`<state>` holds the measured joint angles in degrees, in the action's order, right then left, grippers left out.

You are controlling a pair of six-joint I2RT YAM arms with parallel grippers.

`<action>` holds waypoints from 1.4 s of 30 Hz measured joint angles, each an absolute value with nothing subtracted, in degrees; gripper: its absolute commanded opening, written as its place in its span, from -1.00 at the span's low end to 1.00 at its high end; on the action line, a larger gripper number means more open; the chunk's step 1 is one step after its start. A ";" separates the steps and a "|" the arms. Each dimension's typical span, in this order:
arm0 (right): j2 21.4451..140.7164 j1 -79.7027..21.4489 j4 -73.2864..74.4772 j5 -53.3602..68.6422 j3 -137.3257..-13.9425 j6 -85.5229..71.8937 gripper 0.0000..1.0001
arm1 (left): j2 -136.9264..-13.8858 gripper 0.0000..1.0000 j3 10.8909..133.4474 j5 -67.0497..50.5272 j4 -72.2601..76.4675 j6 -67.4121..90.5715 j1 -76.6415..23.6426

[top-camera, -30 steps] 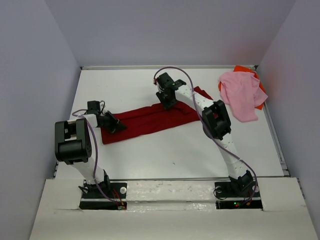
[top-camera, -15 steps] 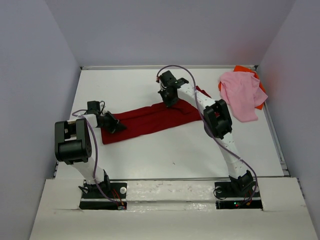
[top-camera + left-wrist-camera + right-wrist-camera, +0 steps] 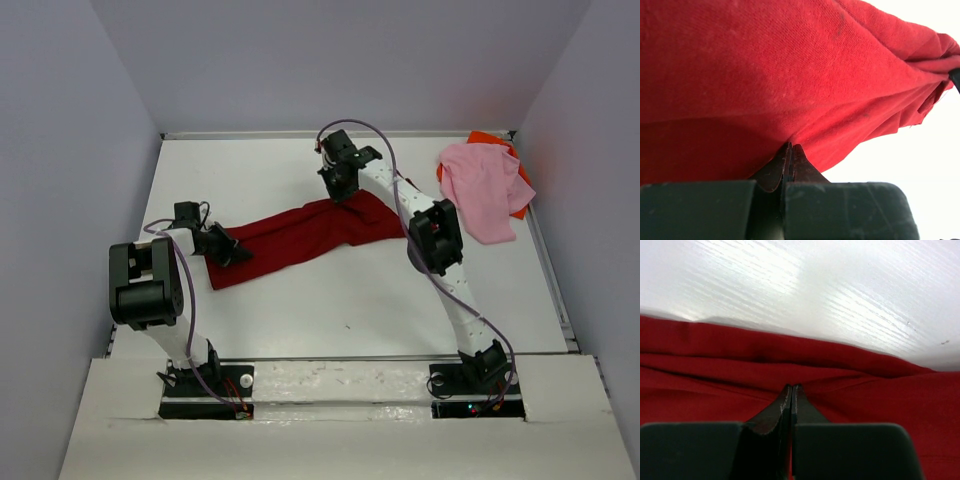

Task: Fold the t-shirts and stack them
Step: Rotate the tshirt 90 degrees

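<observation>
Since the right gripper (image 3: 340, 186) has closed from half open within the last second, its jaws now pinch a fold at the far edge of the dark red t-shirt (image 3: 300, 232). The right wrist view shows the fingertips pressed together with red cloth caught between them. It has also shifted toward the top of the overhead frame, dragging the shirt's right end with it, so the flat strip now bunches upward at that end. The left gripper (image 3: 222, 246) has not moved and stays clamped tight on the shirt's left end, at centre left of the frame. Its wrist view shows closed tips with cloth draped over them.

I judge that, with both ends held, the shirt is ready to be lifted or carried over for its next fold. The pink t-shirt (image 3: 485, 190) lies heaped on the orange t-shirt (image 3: 488, 138) at the upper right of the table (image 3: 350, 310), untouched and not yet folded
</observation>
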<state>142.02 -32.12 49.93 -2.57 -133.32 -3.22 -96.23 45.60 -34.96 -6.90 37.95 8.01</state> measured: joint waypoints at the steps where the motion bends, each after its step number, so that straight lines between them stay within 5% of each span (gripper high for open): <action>1: 142.52 -32.05 49.89 -2.55 -133.82 -3.22 -1.00 | -96.12 -1.00 45.60 -34.87 -7.01 37.93 8.01; 10: 146.67 -31.16 49.98 -2.11 -136.94 -3.22 -1.00 | -95.33 -1.00 45.60 -34.00 -8.05 37.50 8.01; 12: 146.71 -31.00 49.98 -2.15 -137.25 -3.22 -0.58 | -95.29 -1.00 45.60 -33.95 -8.08 37.47 8.01; 13: 146.80 -30.85 50.00 -2.28 -137.47 -3.20 -0.01 | -95.26 -1.00 45.60 -33.95 -8.08 37.47 8.01; 19: 147.09 -30.09 49.84 -2.94 -137.58 -3.27 0.36 | -95.26 -1.00 45.63 -33.89 -8.47 37.43 8.01; 37: 130.69 -28.88 50.70 -3.25 -122.83 -3.25 0.40 | -100.82 -1.00 58.22 -21.15 -24.34 33.80 7.97; 38: 129.54 -28.88 50.68 -3.22 -122.83 -3.27 0.40 | -101.54 -0.86 59.22 -20.67 -25.47 33.17 7.38; 42: 126.26 -28.88 50.65 -3.20 -122.80 -3.27 0.40 | -102.37 0.26 60.58 -18.90 -27.11 32.01 5.91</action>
<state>126.26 -28.88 50.65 -3.20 -122.80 -3.27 -102.37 60.58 -18.90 -27.11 32.01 5.91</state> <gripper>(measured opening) 0.700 0.348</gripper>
